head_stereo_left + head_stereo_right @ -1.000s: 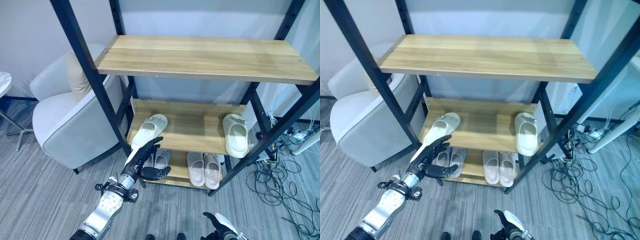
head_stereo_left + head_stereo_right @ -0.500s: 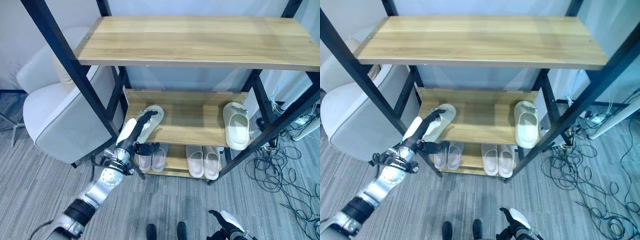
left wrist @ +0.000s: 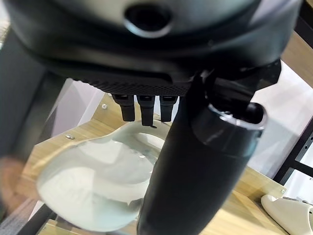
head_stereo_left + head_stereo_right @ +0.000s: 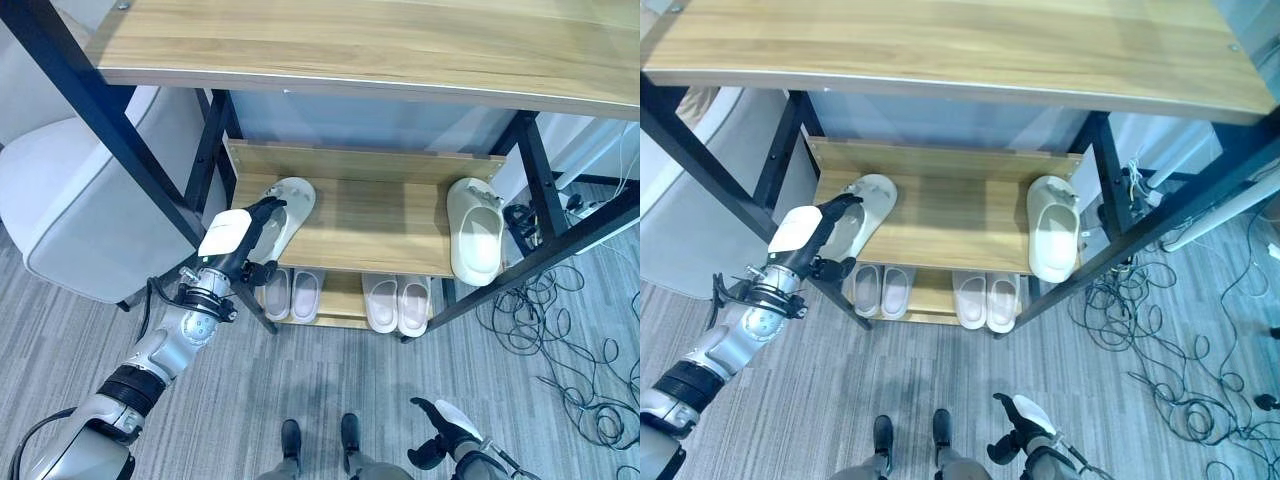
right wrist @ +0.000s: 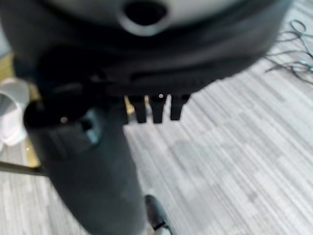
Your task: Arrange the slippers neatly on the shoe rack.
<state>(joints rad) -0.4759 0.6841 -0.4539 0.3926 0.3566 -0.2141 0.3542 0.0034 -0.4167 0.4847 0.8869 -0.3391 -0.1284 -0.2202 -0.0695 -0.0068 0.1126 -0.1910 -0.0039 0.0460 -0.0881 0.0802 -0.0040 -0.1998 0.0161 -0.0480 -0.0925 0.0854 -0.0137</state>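
A: The left hand reaches over the left slipper on the middle shelf, fingers straight, gripping nothing.

B: What's nearby?

A: A black rack post beside the arm, an armchair behind. The other slipper lies far right; two pairs sit below. The right hand hangs low, relaxed

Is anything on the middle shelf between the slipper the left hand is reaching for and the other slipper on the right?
Nothing visible. Bare wood of the middle shelf separates the left slipper, under the left hand, from the right slipper.
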